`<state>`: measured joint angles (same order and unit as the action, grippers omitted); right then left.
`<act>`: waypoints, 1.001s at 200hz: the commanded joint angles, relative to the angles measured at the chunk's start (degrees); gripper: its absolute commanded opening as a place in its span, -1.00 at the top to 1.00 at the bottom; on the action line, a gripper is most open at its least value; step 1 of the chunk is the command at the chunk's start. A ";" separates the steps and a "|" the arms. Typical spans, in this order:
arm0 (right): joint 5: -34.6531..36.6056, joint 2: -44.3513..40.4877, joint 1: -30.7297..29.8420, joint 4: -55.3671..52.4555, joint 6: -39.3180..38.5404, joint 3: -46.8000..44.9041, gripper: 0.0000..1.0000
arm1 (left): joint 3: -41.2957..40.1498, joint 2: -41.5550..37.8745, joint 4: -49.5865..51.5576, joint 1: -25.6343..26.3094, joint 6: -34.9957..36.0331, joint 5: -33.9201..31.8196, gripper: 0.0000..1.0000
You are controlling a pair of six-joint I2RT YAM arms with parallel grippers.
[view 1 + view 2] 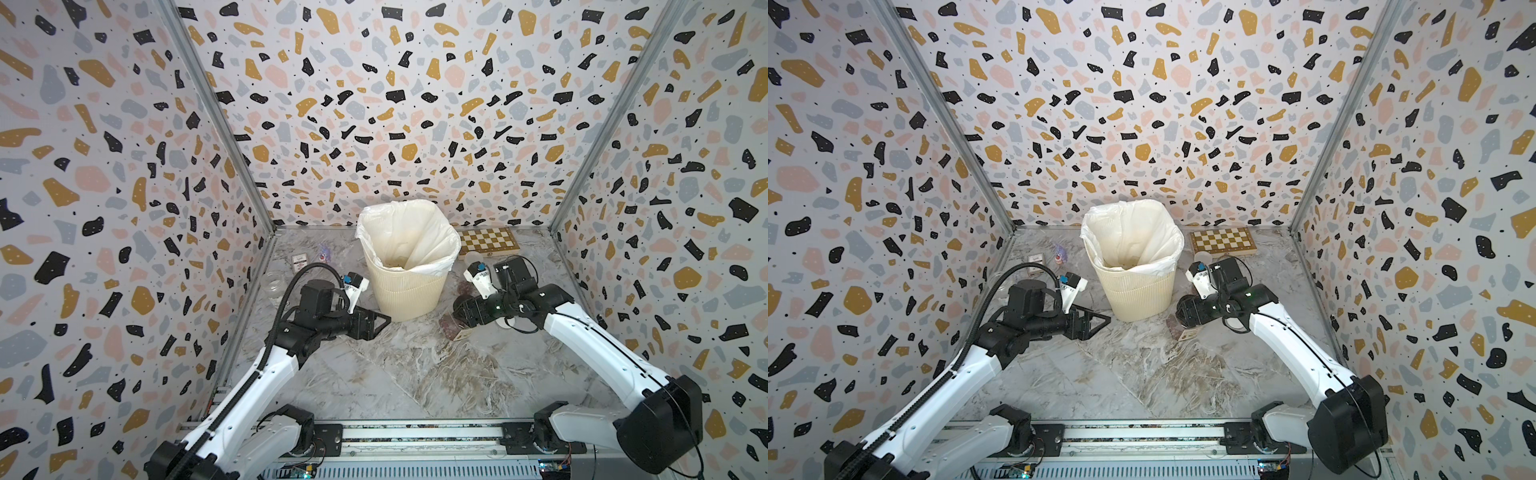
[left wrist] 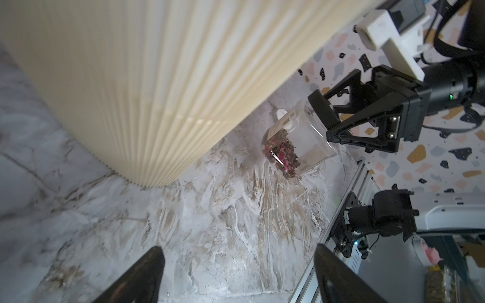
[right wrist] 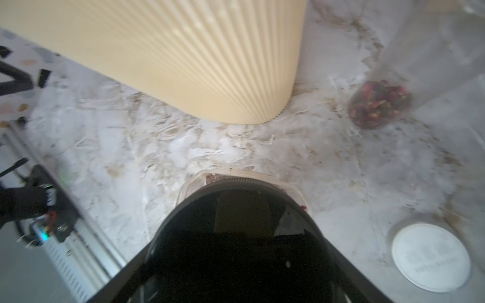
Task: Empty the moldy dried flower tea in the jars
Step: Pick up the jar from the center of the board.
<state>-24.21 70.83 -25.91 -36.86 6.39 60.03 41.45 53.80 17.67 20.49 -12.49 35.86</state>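
Observation:
A clear jar [image 2: 299, 141] hangs tilted just right of the bin, reddish-brown tea [image 2: 282, 154] heaped at its low end. My right gripper [image 2: 322, 115] is shut on its black lid [image 3: 236, 210], fingers on either side; in a top view the right gripper [image 1: 461, 309] hides most of the jar. Behind it stands a second clear jar [image 3: 420, 52] without a lid, tea [image 3: 379, 105] in its bottom. A third, empty jar [image 1: 274, 286] stands at the far left. My left gripper [image 2: 236, 254] is open and empty, and sits left of the bin in both top views [image 1: 382, 322] [image 1: 1100, 322].
The cream ribbed bin [image 1: 405, 299] with a white bag stands mid-table between the arms. A white lid [image 3: 430, 255] lies on the table under the right arm. A chessboard [image 1: 488, 241] lies at the back right, a small card box [image 1: 300, 262] at the back left.

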 commanded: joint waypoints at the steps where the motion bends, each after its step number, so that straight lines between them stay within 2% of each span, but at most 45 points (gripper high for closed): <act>1: -12.76 -2.42 -0.68 -1.46 -0.94 1.08 -0.55 | -2.77 -2.53 -9.61 2.54 6.71 2.74 -0.76; 43: -20.37 -4.28 -1.30 2.06 1.59 -0.09 -0.55 | -7.35 -3.78 -20.08 12.10 17.74 -0.20 -0.89; 64: -23.63 -4.56 -1.55 3.44 2.76 0.43 -0.55 | -7.02 -0.92 -24.77 13.46 17.79 1.30 -0.91; 94: -23.92 -4.48 -2.12 4.16 3.17 0.61 -0.54 | -5.80 3.15 -30.21 15.72 17.66 6.04 -0.93; 120: -22.63 -4.16 -2.70 4.64 3.68 0.82 -0.52 | -2.88 6.66 -28.93 18.09 17.44 8.38 -0.93; 142: -19.19 -4.36 -3.38 6.06 5.13 1.31 -0.52 | -2.49 8.20 -29.79 20.24 16.09 6.48 -0.94; 200: -19.64 -4.70 -3.78 11.75 10.14 -0.35 -0.51 | -5.92 9.73 -36.53 26.01 12.65 -5.66 -0.93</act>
<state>-43.13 67.64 -29.28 -30.30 13.76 59.68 36.99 63.26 -12.10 43.72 1.43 34.92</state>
